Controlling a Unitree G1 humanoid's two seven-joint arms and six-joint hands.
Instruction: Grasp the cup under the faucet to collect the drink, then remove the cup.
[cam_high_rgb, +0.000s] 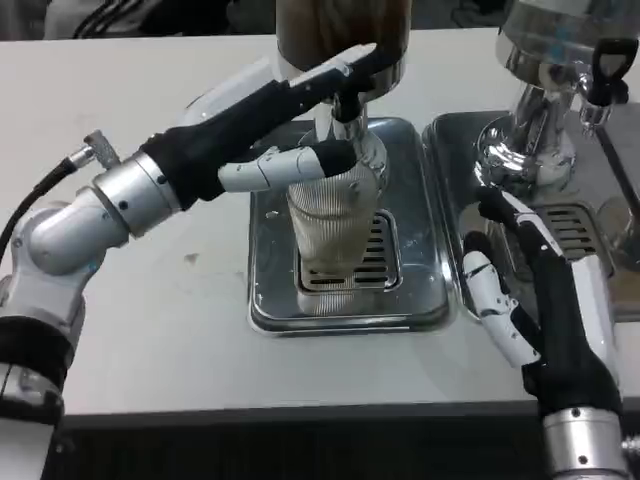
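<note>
A ribbed clear cup (330, 235) stands upright on the grate of a steel drip tray (268, 290), directly under the black faucet (347, 103) of a brown drink dispenser (340, 25). My left hand (285, 110) reaches in from the left. Its long fingers (345, 68) stretch up against the faucet's lever, and its thumb (290, 168) lies across the cup's upper front. The fingers are apart and grip nothing that I can see. My right hand (535, 295) is held open above the table to the right of the tray, palm turned toward the cup and apart from it.
A second chrome dispenser (545, 70) with its own drip tray (450, 140) stands at the right, just behind my right hand. Bare white table (150, 330) spreads out left of the tray and along the near edge.
</note>
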